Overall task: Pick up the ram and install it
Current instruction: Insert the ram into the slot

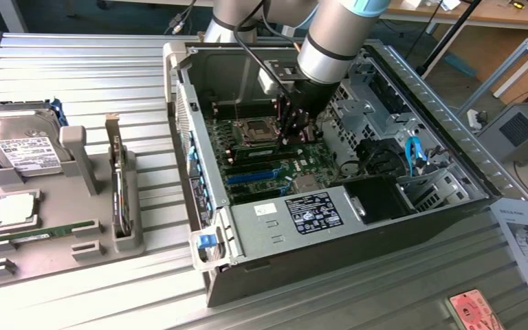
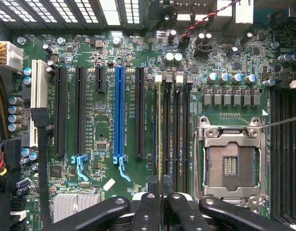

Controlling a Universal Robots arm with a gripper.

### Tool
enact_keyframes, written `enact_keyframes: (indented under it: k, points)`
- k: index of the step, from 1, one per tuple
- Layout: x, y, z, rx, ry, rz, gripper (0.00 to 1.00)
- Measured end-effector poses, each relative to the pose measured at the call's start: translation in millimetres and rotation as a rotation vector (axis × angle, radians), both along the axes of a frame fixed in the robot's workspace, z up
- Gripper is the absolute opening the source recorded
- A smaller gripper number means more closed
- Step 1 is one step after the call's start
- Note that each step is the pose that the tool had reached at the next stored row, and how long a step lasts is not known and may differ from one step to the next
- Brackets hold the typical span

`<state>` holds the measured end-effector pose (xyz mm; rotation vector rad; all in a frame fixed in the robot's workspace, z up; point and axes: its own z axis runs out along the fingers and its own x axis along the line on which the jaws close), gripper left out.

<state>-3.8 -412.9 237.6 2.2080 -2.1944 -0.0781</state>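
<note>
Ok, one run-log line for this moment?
hand: shut on ram | ram: edge-on at memory slot beside empty CPU socket | inside open PC case

Single silver-grey cylindrical robot arm (image 1: 333, 41) with a pale blue joint ring, seen in the exterior view, is reaching from the far side steeply down and toward the exterior view's left. The wrist is pointing its black two-fingered gripper (image 1: 296, 129) (image 2: 161, 195) straight down. The black fingers (image 2: 148, 209) are standing almost together, pinching the thin, edge-on green stick of ram (image 2: 160, 134).
</note>
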Motion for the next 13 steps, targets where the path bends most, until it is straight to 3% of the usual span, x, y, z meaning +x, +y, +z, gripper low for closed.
enact_keyframes:
  k: [13]
  points:
    - [-0.1, 0.9, -0.9, -0.0001, -0.0004, 0.000, 0.12]
